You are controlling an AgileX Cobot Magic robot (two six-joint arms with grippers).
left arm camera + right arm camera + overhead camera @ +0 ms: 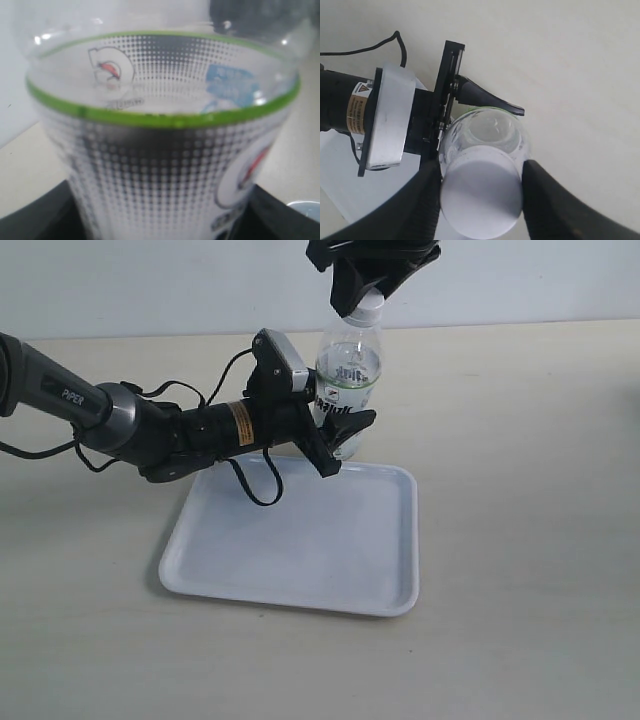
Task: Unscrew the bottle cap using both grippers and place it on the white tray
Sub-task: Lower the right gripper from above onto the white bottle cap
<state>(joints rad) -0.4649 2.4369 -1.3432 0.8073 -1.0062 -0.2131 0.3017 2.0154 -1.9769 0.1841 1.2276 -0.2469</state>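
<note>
The clear bottle [350, 375] with a white-green label is held upright above the far edge of the white tray [300, 550]. My left gripper [340, 425], on the slim PIPER arm, is shut on the bottle's labelled body; in the left wrist view the label [165, 150] fills the picture and black fingers [35, 220] show at both sides. My right gripper [362, 298] comes down from above and is shut on the white bottle cap [368, 308]. In the right wrist view its fingers [420, 200] press both sides of the bottle cap [481, 197], which sits on the bottle neck.
The tray's inside [350, 190] holds nothing. A black cable [255, 485] loops from the left arm over the tray's far left corner. Bare beige tabletop [520, 440] lies to the right and in front.
</note>
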